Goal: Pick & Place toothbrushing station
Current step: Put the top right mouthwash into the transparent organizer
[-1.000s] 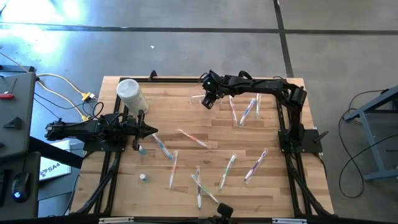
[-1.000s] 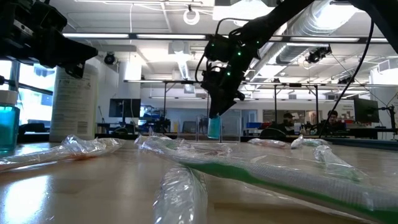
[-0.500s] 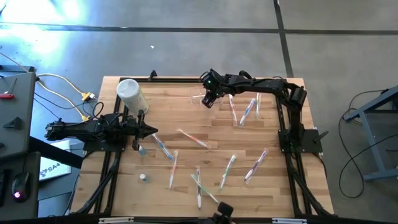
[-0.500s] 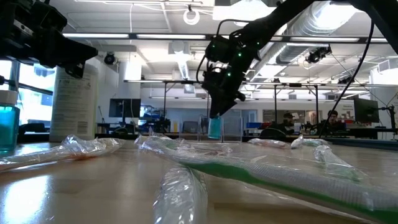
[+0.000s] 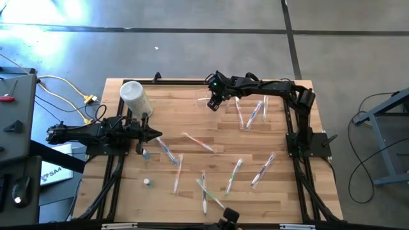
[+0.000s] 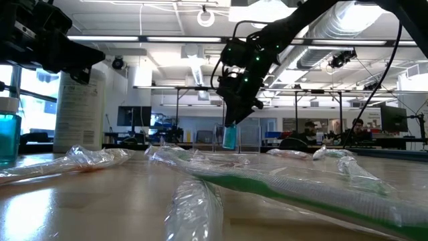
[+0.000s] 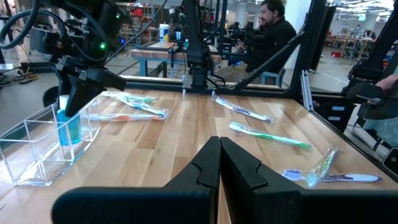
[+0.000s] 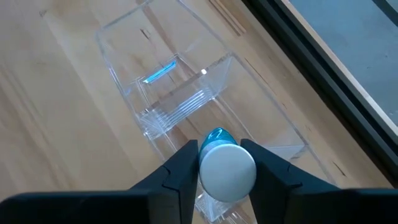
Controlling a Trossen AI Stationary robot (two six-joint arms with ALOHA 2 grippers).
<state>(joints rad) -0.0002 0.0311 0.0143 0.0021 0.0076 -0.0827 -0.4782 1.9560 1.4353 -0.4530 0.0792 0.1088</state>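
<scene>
Right gripper (image 8: 217, 163), jaws grasping a white-capped blue bottle (image 8: 226, 172), hangs over the clear toothbrushing station (image 8: 180, 99) directly beneath, near the table (image 5: 192, 121) edge. Left gripper (image 7: 219, 163), jaws clenched, faces open table.

Light was bright and even, from ceiling lamps (image 6: 206, 16) far above the right gripper (image 6: 231, 125). A white glare patch lay on the floor (image 5: 64, 13), well beyond the left gripper (image 5: 157, 135). Shadows on the table (image 5: 211, 128) stayed faint. In the low view the plastic wrappers (image 6: 194, 201) nearest the lens were blurred; the room behind the right gripper looked sharper.
</scene>
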